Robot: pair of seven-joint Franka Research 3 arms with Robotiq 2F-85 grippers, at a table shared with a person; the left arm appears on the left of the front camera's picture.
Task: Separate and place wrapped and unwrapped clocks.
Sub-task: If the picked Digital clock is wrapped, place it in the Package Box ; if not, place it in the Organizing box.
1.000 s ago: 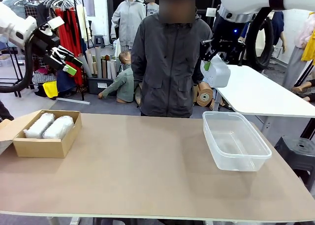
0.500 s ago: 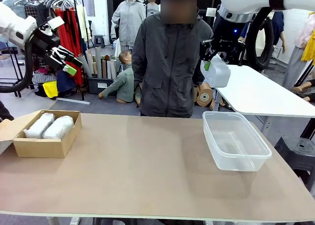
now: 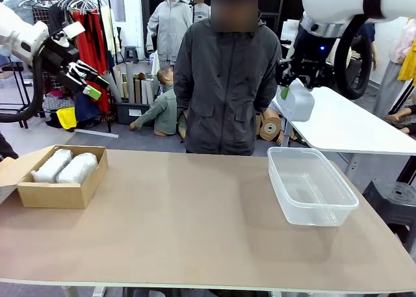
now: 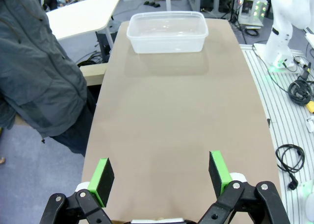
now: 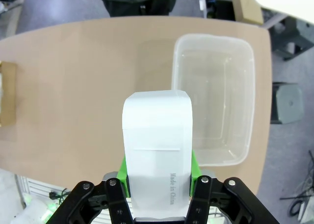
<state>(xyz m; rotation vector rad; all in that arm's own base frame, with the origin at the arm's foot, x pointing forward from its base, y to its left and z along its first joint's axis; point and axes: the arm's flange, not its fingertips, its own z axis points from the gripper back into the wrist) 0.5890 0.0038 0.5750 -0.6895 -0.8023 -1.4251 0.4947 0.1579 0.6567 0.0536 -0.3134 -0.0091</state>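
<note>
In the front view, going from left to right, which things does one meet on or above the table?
Cardboard box holding two wrapped clocks → person → white clock held in right gripper → clear plastic tub.

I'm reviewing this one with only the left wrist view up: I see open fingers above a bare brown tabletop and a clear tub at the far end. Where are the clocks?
Observer: Two bubble-wrapped clocks lie side by side in a cardboard box at the table's left end.
Operator: And the unwrapped one?
Observer: The bare white clock is clamped in the right end effector, held high in the air.
Operator: Is it over the tub?
Observer: In the right wrist view the clear tub sits below, just beside the clock; nothing lies in it.
</note>
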